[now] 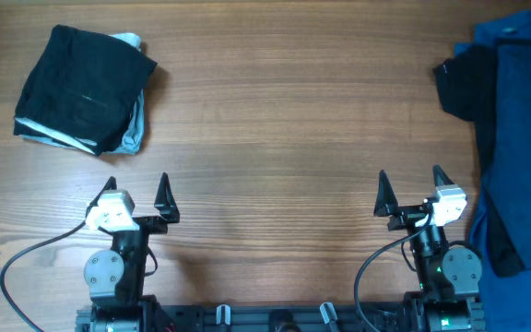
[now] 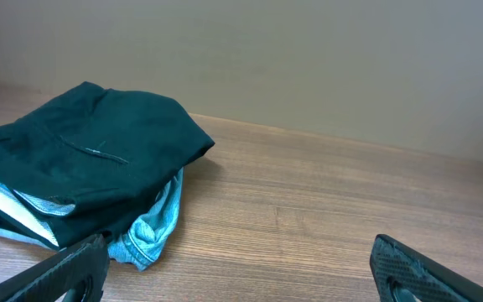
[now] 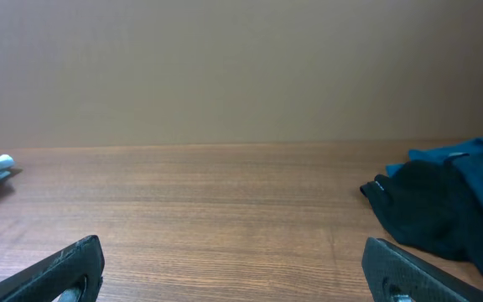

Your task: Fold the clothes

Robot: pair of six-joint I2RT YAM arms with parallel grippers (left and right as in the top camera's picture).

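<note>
Both grippers spread and empty at the front of the wooden table [image 1: 284, 111]; clothes lie at either end
At far left a folded black garment [image 1: 81, 88] lies on a pale blue garment [image 1: 135, 129] that peeks out along its edge; the left gripper [image 1: 136, 184] sits well apart from it, jaws wide, holding nothing; the right gripper [image 1: 411, 180] likewise, jaws wide and empty; at far right a navy garment [image 1: 524, 138] lies unfolded, a black piece [image 1: 457, 88] touching its left side, a bright blue garment [image 1: 514, 28] at its far end
</note>
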